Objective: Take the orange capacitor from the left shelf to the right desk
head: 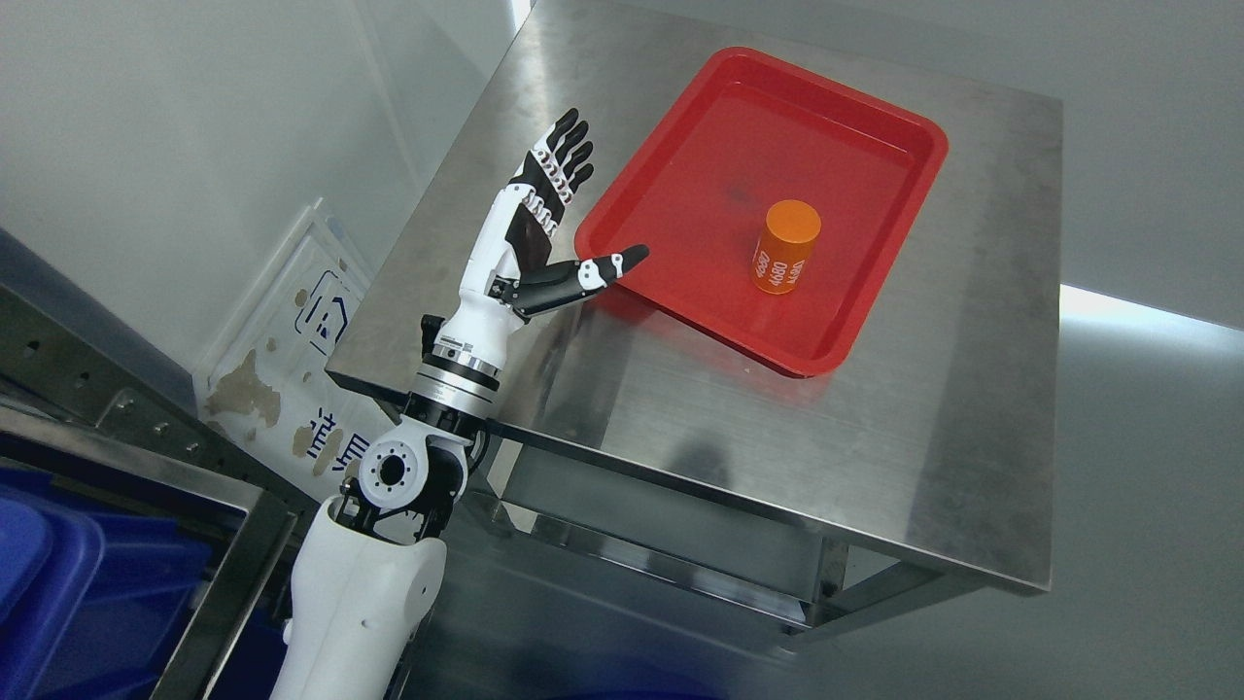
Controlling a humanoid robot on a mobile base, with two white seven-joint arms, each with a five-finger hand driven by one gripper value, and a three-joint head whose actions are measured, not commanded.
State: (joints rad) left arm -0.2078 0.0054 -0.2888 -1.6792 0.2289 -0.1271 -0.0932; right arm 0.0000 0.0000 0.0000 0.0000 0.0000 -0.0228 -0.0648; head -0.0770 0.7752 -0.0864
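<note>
My left hand (530, 228) is raised above the left part of the steel bench (680, 408), palm turned open. The four long fingers (569, 151) stand straight and close together, pointing toward the far edge of the bench, and the thumb sticks out sideways toward the red tray (680, 292), its tip just over the tray's near-left rim. Nothing is in my grasp; the fingers are released and bare.

The orange capacitor (785, 246) stands upright inside the tray, a short cylinder with a flat top and white print on its side (the digits are too small for me to read with certainty). It sits toward the right half of the tray, nearer the right rim than the left, and well apart from my thumb. The tray itself lies at an angle on the bench, occupying the far middle of the top, with bare steel all along the near edge and the right edge.

My forearm (360, 583) comes up from the lower left, white shell and black wrist joint crossing the near-left corner of the bench. Beside it, at the lower left, a metal shelf frame (224, 564) holds a blue bin (58, 583). A white sign (292, 369) with blue marks leans against the wall behind the bench's left edge.
</note>
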